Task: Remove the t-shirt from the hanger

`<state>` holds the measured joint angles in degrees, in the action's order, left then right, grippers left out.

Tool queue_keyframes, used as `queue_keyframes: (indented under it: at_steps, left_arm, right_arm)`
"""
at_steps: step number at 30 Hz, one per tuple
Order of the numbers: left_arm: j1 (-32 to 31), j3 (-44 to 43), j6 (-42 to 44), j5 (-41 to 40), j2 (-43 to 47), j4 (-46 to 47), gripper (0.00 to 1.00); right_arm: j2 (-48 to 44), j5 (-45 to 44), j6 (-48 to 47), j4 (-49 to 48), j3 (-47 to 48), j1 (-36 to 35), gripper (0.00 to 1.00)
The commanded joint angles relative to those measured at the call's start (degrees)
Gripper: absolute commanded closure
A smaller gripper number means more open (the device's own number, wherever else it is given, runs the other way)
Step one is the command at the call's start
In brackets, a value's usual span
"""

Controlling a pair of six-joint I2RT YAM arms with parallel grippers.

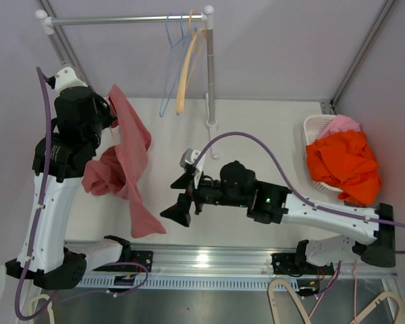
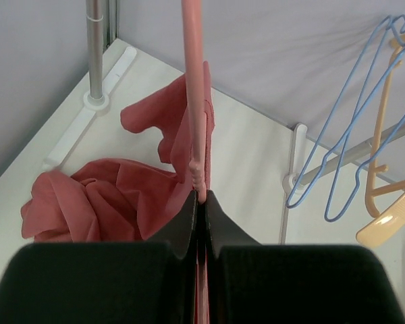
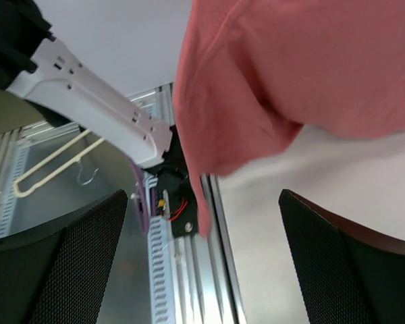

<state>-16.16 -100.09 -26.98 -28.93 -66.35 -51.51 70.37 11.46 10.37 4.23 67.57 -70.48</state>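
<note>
White table (image 1: 270, 128), red t-shirt (image 1: 125, 162), pink hanger (image 2: 194, 101) between closed left fingers (image 2: 182, 223)

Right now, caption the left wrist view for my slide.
Left hand shut on a pink hanger with the red t-shirt hanging from it.

Laundry basket (image 1: 312, 125) on white table (image 1: 270, 131)

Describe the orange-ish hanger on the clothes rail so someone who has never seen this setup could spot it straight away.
Find the metal rail running across the back of the table and follow it to its right end, by the upright post. A few hangers hang there together. The one you want is the peach-orange hanger, a broad plastic one, while its neighbours are thin blue wire hangers.
</note>
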Motion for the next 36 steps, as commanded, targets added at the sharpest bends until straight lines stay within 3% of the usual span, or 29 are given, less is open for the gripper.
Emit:
queue_keyframes:
  at_steps: [1, 8, 10, 14, 15, 19, 24, 28, 31, 32, 34, 35, 36]
  left_arm:
    - [-1.1, -0.8, -5.0, -4.1, 0.5, -0.5, 0.99]
    - [-2.3, 0.6, -5.8, -6.1, 1.4, -0.8, 0.99]
    - [-2.4, 1.0, -5.5, -5.6, 1.7, -0.4, 0.99]
    - [-2.5, 1.9, -3.5, -4.6, 1.5, 1.8, 0.99]
    - [-2.4, 1.9, -3.2, -4.6, 1.1, 2.4, 0.99]
    - [-2.4, -0.2, -1.8, -4.7, -2.4, 4.4, 0.99]
    - [-2.3, -9.5, -0.9, -6.0, -10.9, 2.9, 0.99]
    - [-2.4, -21.0, -1.4, -2.7, -14.7, -4.9, 0.99]
    - [-3.2, -20.7, 1.1, 9.3, -9.6, -7.1, 0.99]
    - [-3.6, -16.6, 2.2, 15.1, -7.2, -8.9, 0.99]
    - [-4.5, -12.2, 3.1, 17.8, 2.8, -8.9, 0.99]
    - [-4.6, -4.2, 4.7, 18.9, 6.5, -7.4, 0.99]
    - [-4.6, -2.1, 5.6, 20.6, 10.1, -7.1, 0.99]
  right_arm:
    - [4.7, -9.0, -3.3, -18.0, -0.2, -3.0, 0.01]
    - [17.1, -13.7, -3.3, -26.5, 5.6, -5.4, 0.02]
    - [19.2, -13.5, -3.6, -24.7, 7.7, -5.5, 0.20]
    - [19.9, -18.3, -4.1, -19.0, 9.9, -8.4, 0.95]
    - [19.1, -19.3, -4.1, -17.7, 9.3, -9.1, 1.00]
    - [13.3, -26.2, -3.8, -13.9, 3.4, -15.2, 1.00]
    - [7.3, -33.3, 1.4, -11.5, -3.0, -23.6, 1.00]
    - [7.6, -37.1, 3.7, -11.4, -5.6, -25.1, 1.00]
    - [8.6, -39.1, 2.4, -10.3, -4.2, -22.3, 1.00]
    - [8.4, -39.1, 1.5, -10.1, -2.7, -21.7, 1.00]
    - [7.6, -40.4, -1.8, -9.3, -1.0, -20.8, 1.00]
    - [7.2, -40.8, -2.6, -9.0, 0.3, -20.1, 1.00]
    - [6.8, -40.9, -3.2, -7.5, 0.9, -19.3, 1.00]
